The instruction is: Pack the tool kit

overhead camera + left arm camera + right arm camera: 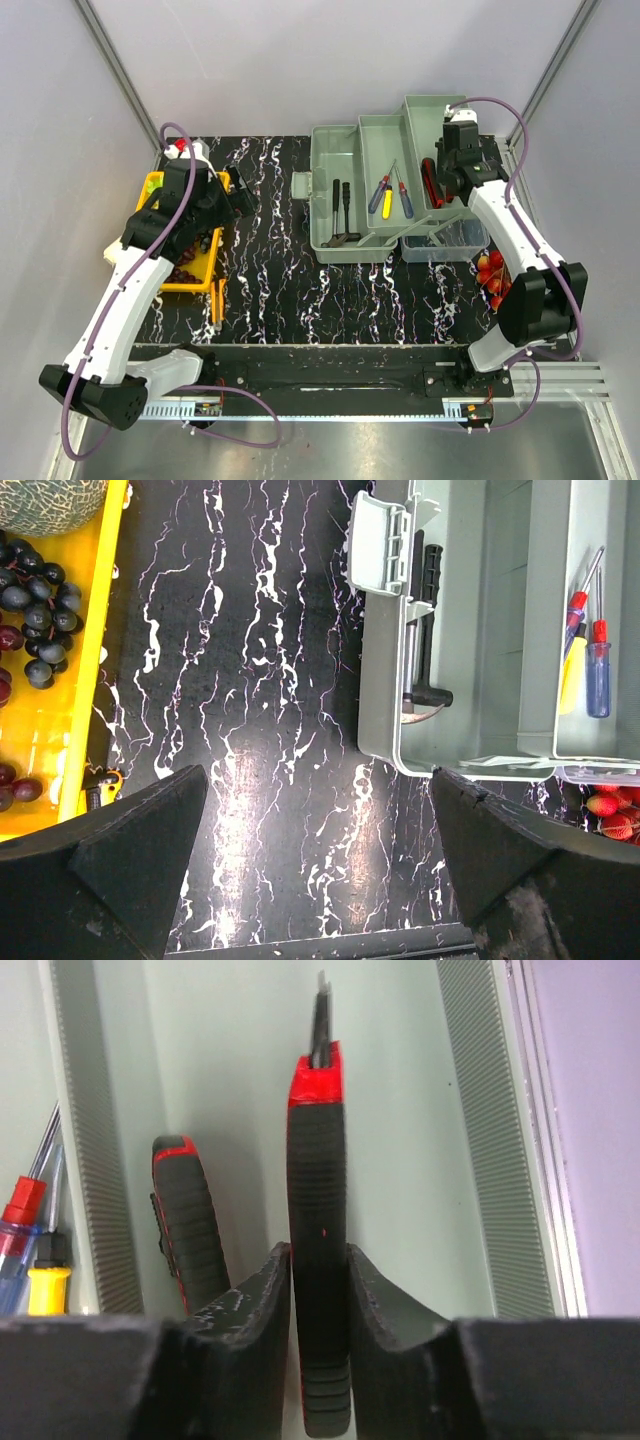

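Right wrist view: my right gripper [320,1255] has its fingers closed on the ribbed red-and-black handle [316,1160] of a tool, down inside the far right tray [420,1110] of the toolbox [325,190].

- Long axis of the handle: straight ahead from my palm, running parallel to the tray's ribbed side walls, with a metal tip at the far end.
- It sits roughly midway between the walls, with bare tray floor on its right.
- A second red-and-black handle [185,1210] lies just beside it on the left. It may be the other leg of the same pliers, but the joint is out of sight, so I cannot say.
- I cannot tell whether the tool is resting on the floor or hanging just above it.

Judgement: the tool is lined up with the tray, so letting go here should lay it lengthwise.

My left gripper [318,780] is spread wide and empty, above the bare table left of the toolbox.
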`<state>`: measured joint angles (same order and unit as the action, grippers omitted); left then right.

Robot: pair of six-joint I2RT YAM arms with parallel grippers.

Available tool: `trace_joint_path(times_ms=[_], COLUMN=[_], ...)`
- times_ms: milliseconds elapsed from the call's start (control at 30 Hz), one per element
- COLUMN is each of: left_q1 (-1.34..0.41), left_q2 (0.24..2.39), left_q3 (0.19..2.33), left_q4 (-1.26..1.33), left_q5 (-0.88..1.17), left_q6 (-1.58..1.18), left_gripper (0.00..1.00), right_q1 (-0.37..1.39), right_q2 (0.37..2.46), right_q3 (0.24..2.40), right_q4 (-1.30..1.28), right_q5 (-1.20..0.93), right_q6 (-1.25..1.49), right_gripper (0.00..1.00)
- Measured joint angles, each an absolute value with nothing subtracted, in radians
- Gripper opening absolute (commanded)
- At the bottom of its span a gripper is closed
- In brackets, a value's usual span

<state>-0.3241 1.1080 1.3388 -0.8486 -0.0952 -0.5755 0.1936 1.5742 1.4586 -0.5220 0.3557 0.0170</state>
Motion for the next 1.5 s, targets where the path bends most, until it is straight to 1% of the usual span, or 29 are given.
trace_joint_path(times_ms=[67, 167, 367, 533, 700, 900, 1067, 1200, 1367, 1500], left_q1=[-0.323, -0.321, -0.317, -0.315, -0.315, -0.322, -0.348, -0.366, -0.369, -0.369], left_q2=[1.113, 1.117, 1.128, 1.16, 1.225, 1.317, 1.361, 1.36, 1.309, 1.246], left_q3=[1.335, 1.332, 1.331, 1.285, 1.202, 1.089, 1.023, 0.933, 0.75, 0.701], left_q4=[-0.849, -0.856, -0.879, -0.908, -0.97, -1.028, -1.05, -0.991, -0.907, -0.851], left_q5=[-0.089, -0.085, -0.094, -0.126, -0.157, -0.194, -0.287, -0.341, -0.389, -0.415], left_q6=[-0.576, -0.575, -0.572, -0.557, -0.546, -0.543, -0.586, -0.62, -0.69, -0.732], left_gripper=[0.99, 0.99, 0.99, 0.99, 0.96, 0.97, 0.98, 0.98, 0.98, 0.98], right_q1=[0.194, 0.193, 0.193, 0.193, 0.193, 0.193, 0.193, 0.193, 0.193, 0.193], right_q2=[1.581, 1.587, 1.586, 1.558, 1.485, 1.399, 1.383, 1.38, 1.378, 1.37], right_q3=[1.465, 1.466, 1.486, 1.502, 1.515, 1.519, 1.517, 1.492, 1.46, 1.448], right_q4=[-0.523, -0.533, -0.558, -0.572, -0.574, -0.572, -0.565, -0.556, -0.55, -0.548], right_q5=[0.356, 0.357, 0.377, 0.406, 0.398, 0.35, 0.32, 0.302, 0.295, 0.296], right_q6=[0.028, 0.042, 0.062, 0.083, 0.112, 0.161, 0.189, 0.199, 0.199, 0.191], right_gripper=[0.53, 0.62, 0.68, 0.71, 0.72, 0.73, 0.73, 0.74, 0.76, 0.77])
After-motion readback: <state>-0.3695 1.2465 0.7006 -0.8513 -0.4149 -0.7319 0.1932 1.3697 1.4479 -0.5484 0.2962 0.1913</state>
